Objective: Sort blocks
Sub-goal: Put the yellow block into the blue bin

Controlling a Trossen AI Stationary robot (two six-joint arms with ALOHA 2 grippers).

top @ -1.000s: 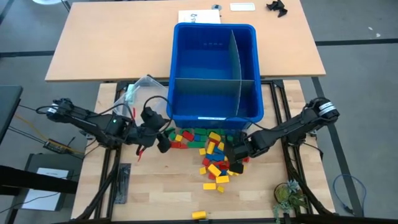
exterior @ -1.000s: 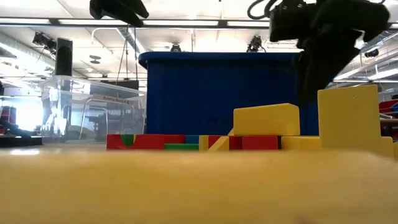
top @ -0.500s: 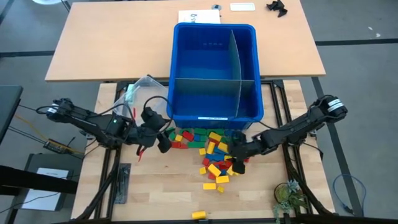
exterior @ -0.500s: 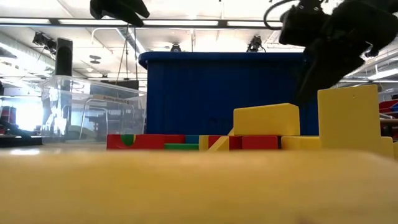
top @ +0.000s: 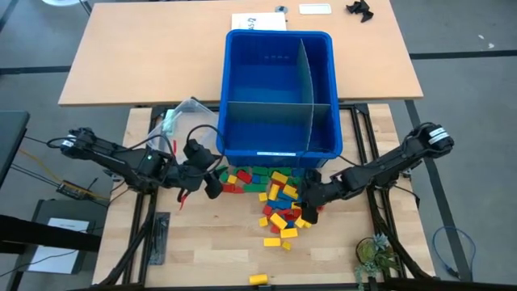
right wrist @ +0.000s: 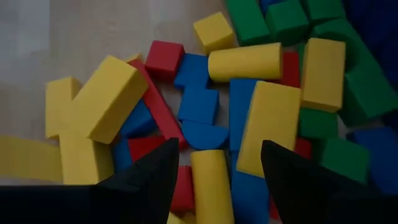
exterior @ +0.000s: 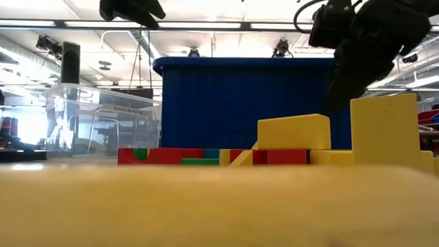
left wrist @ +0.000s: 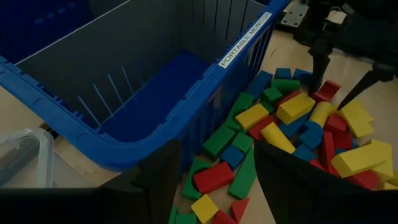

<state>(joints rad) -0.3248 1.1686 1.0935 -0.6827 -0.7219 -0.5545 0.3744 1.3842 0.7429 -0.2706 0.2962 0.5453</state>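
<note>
The blue bin (top: 279, 93) on my worktop (top: 202, 234) holds nothing in any visible compartment. The blocks (top: 271, 196) lie heaped just near of it. My right tool (top: 308, 212) hovers open over them, gripping nothing; my left tool (top: 212, 183) waits open at the heap's left edge, beside a clear tub (top: 179, 115).

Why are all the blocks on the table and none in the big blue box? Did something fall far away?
The blocks lie in a jumbled heap beside the blue bin, whose compartments look bare. One yellow block sits alone at the table's near edge, far from the heap. Nothing looks broken.
</note>
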